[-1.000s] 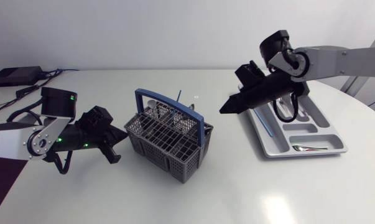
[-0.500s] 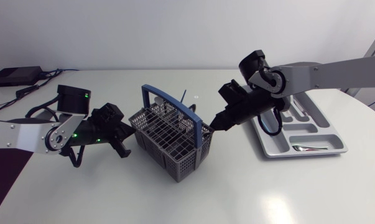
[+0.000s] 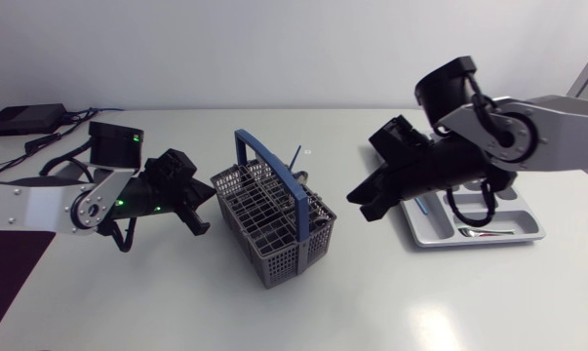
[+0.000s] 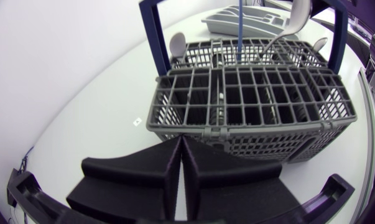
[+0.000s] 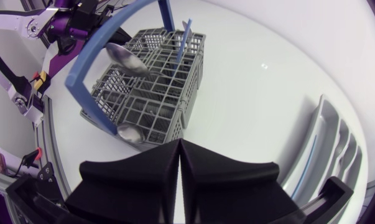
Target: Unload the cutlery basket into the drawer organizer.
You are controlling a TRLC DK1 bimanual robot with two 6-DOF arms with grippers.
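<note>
The grey cutlery basket (image 3: 274, 222) with its blue handle (image 3: 247, 148) stands mid-table, holding spoons (image 4: 176, 43) and a thin blue utensil (image 3: 292, 159). My left gripper (image 3: 200, 224) is shut and empty, its tip right at the basket's near wall (image 4: 255, 134). My right gripper (image 3: 360, 201) is also shut and empty, a short way off the basket's other side, between it and the grey drawer organizer (image 3: 440, 239). In the organizer lie a spoon (image 3: 484, 232) and a blue piece (image 3: 422, 205). In the right wrist view the basket (image 5: 143, 93) lies just ahead of the shut fingertips (image 5: 175, 152).
A black box (image 3: 25, 119) with cables sits at the table's far left corner. The table's rounded edge runs behind the organizer on the right. Bare white tabletop lies in front of the basket and the organizer.
The basket has slid and turned to the right with my left gripper following against it. My right gripper dipped to the basket's rim, then drew back toward the organizer.
</note>
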